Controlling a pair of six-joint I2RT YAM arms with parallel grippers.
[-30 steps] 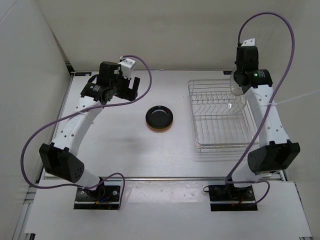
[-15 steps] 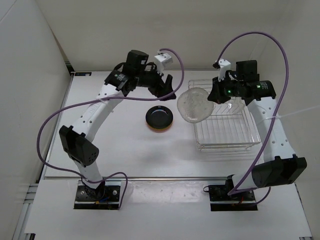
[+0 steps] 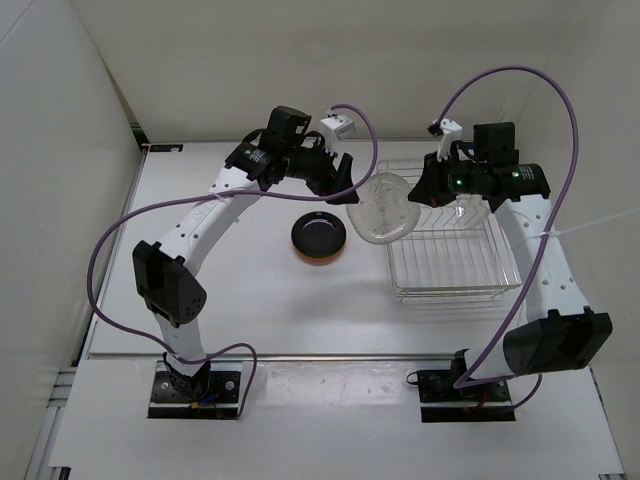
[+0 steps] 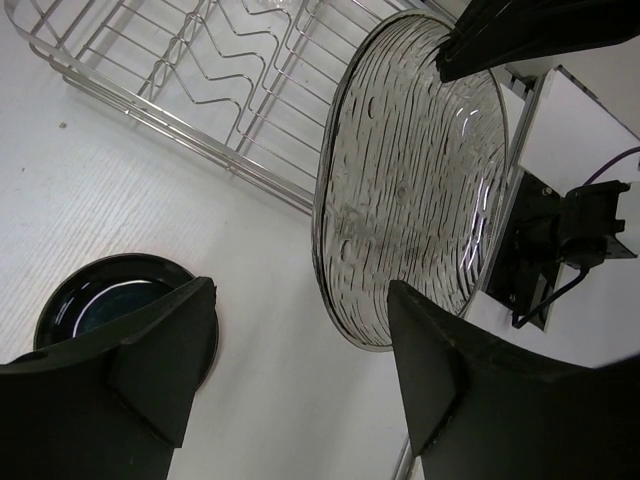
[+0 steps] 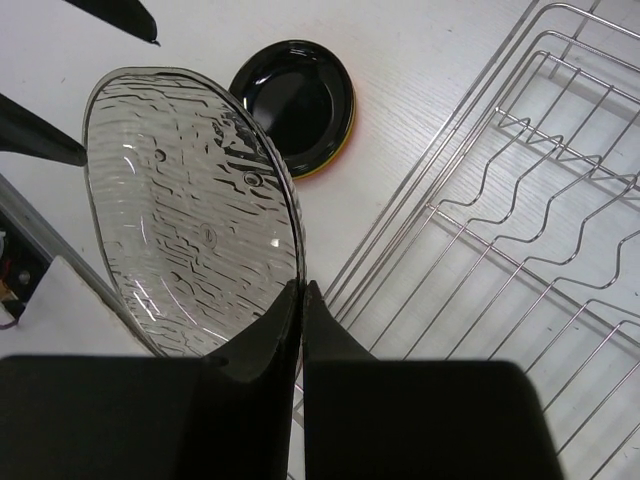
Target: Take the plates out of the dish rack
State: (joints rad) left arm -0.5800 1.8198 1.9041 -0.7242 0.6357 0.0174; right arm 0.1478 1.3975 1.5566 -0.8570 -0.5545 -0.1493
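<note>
left gripper [image 4: 300, 290] has scooted in, wide open around the clear plate [image 5: 190, 210] the right gripper [image 5: 300, 290] pinches; early release could drop it

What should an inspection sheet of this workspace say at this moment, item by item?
Surface: white table, no spills seen.
Job's things: clear plate held tilted in the air beside the dish rack; another clear plate still in the rack; black plate on the table, orange edge beneath it.
Clutter: nothing seen.
Grippers: right gripper shut on the clear plate's rim; left gripper open, facing that plate, not touching it.
Cables: purple cables loop beside both arms, apart from the plates.
Surroundings: plain white walls.
</note>
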